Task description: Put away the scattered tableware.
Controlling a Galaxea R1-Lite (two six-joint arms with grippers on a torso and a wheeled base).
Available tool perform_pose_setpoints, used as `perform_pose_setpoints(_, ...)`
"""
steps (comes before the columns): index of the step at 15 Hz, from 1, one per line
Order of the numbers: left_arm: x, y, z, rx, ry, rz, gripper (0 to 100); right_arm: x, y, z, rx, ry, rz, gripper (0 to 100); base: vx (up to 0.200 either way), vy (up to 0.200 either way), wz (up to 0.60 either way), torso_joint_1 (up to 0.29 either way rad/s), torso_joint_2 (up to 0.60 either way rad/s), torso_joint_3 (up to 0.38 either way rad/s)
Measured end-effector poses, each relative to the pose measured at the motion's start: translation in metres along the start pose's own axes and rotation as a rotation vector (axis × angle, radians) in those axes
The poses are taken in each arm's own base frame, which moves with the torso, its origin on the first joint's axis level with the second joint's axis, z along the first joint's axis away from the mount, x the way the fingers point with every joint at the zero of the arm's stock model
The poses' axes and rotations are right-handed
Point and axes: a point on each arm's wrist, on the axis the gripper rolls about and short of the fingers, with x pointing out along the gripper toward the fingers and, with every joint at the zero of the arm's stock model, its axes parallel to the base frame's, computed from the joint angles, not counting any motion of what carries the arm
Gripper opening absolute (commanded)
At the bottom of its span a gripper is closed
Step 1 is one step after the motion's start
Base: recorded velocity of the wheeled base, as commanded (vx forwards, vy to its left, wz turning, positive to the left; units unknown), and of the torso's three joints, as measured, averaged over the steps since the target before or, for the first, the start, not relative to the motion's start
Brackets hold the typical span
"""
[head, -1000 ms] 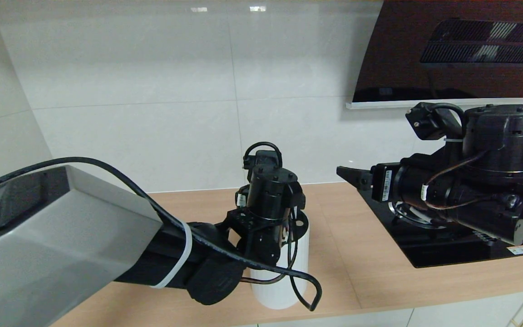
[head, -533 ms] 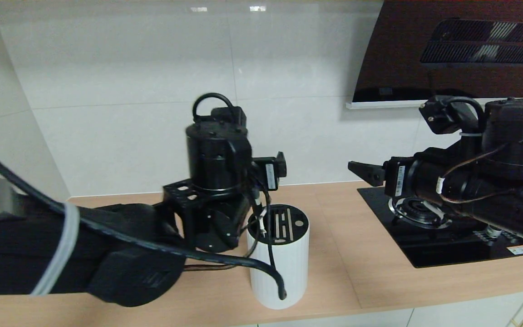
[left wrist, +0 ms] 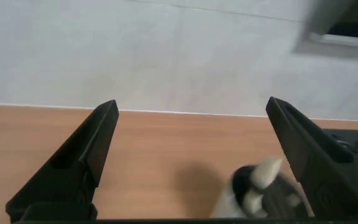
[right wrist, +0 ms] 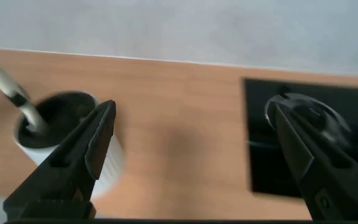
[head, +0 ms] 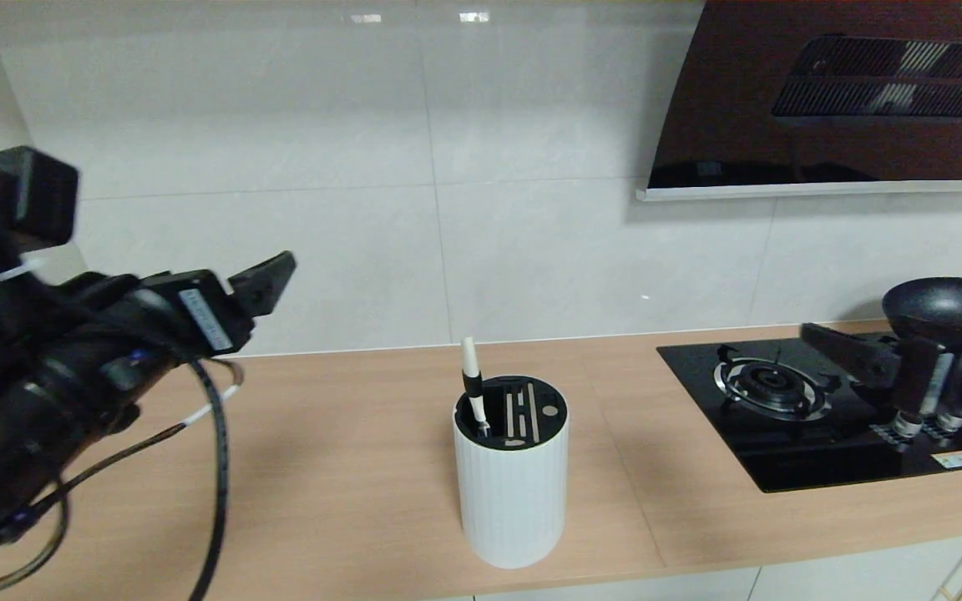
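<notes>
Bench: a light wood-grain bench (head: 347,467) runs the full width of the head view, its back edge against the wall and its front edge close to the camera.
Wall: large glossy white tiles (head: 281,167) with thin grout lines, with ceiling lights reflected near the top.
Hob: a black glass hob (head: 790,459) is set into the right end of the bench, with a round metal burner (head: 769,386) on it.
Range hood: a dark, slanted range hood (head: 848,92) hangs on the wall above the hob.
Cabinet front: a white cabinet front (head: 865,576) sits below the bench's front edge at the right.
Holder: a white ribbed holder (head: 514,492) with a black slotted top stands upright near the front edge, about mid-bench, left of the hob.
Utensil: a utensil (head: 471,367) with a white handle and black band stands in a slot of the holder, leaning slightly. Its working end is hidden inside.
Left gripper: the left gripper (left wrist: 191,109) is raised over the bench's left end, well apart from the holder, fingers spread wide and holding nothing.
Right gripper: the right gripper (right wrist: 194,112) hangs over the right end by the hob, fingers likewise spread and empty.
</notes>
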Motion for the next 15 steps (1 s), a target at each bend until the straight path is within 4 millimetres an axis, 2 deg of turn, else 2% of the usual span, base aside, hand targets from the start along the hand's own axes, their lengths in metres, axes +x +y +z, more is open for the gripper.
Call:
perform_pose_setpoints(4, -0.076, 0.048, -0.009, 0.047, -0.022, 0.033, 100, -0.081, -0.022, -0.018, 0.020, -0.113, -0.059, 100, 0.000, 0.000, 0.00, 0.000, 0.00, 0.000)
perform_pose_setpoints(8, -0.141, 0.088, -0.027, 0.059, -0.055, 0.101, 100, -0.152, -0.028, -0.053, 0.024, -0.133, -0.142, 100, 0.000, 0.000, 0.00, 0.000, 0.00, 0.000)
perform_pose_setpoints(12, -0.197, 0.110, -0.049, 0.091, -0.145, 0.170, 100, -0.197, -0.023, -0.084, -0.043, -0.229, -0.194, 100, 0.000, 0.000, 0.00, 0.000, 0.00, 0.000)
perform_pose_setpoints(13, -0.206, 0.112, -0.056, 0.103, -0.174, 0.208, 100, -0.205, -0.021, -0.091, -0.067, -0.262, -0.197, 100, 0.000, 0.000, 0.00, 0.000, 0.00, 0.000)
perform_pose_setpoints(15, -0.212, 0.113, -0.068, 0.108, -0.220, 0.276, 100, -0.207, -0.020, -0.106, -0.117, -0.286, -0.230, 100, 0.000, 0.000, 0.00, 0.000, 0.00, 0.000)
